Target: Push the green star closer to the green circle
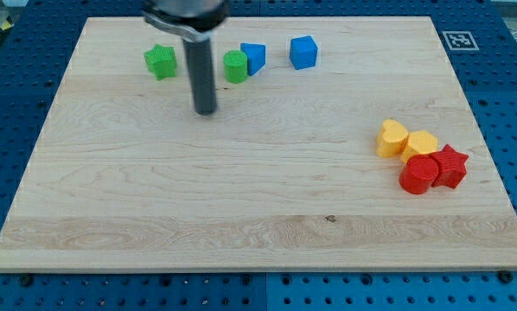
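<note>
The green star [161,61] lies near the view's top left on the wooden board [241,190]. The green circle [235,66] lies to its right, touching a blue block [254,57]. My rod comes down between the two green blocks, and my tip [206,111] rests on the board a little below them, apart from both. The rod's upper part stands just left of the green circle.
A blue cube [303,52] lies right of the green circle. At the view's right sits a tight cluster: a yellow heart [392,138], a yellow block [420,143], a red cylinder [418,174] and a red star [449,165].
</note>
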